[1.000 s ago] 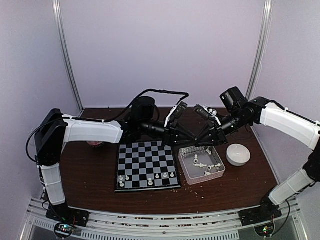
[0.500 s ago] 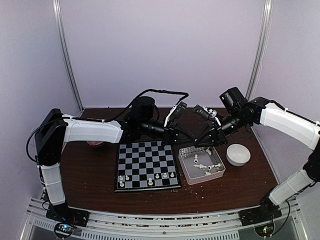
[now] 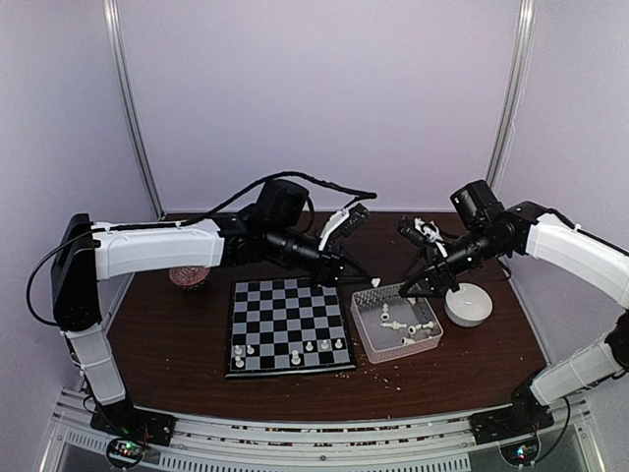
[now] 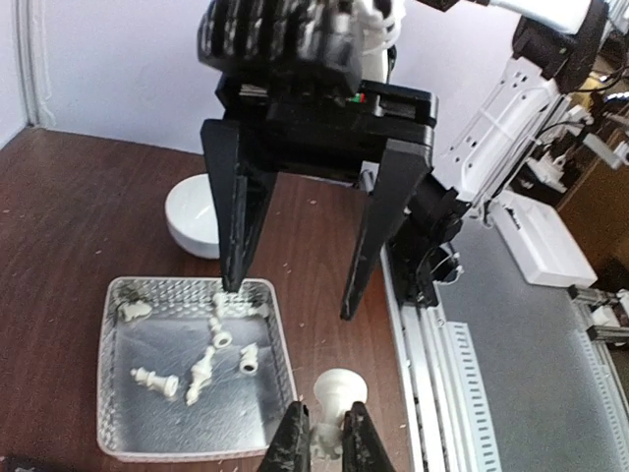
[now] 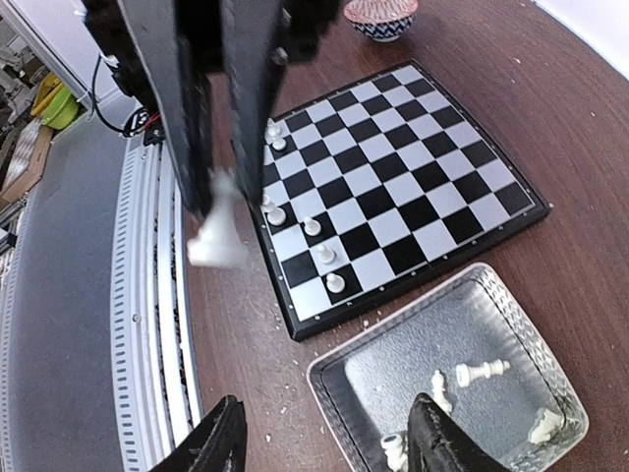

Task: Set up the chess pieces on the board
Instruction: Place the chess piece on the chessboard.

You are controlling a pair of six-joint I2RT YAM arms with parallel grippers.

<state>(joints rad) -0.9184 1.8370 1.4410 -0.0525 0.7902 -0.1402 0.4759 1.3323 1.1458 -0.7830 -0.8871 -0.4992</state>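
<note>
The top camera looks down from behind over the whole bench (image 3: 177, 334). The closer wrist cameras face each other and share the tray (image 4: 118, 413).

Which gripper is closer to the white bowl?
Right. The right gripper hangs over the tray's far edge beside the white bowl; the left gripper, gripping a chess piece, sits farther, toward the board.

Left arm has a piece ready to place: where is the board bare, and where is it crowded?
Bare: the board's middle and far rows, up to its back edge. Crowded: its two near rows, where chess pieces stand, and the tray on its right, under the open right gripper.
</note>
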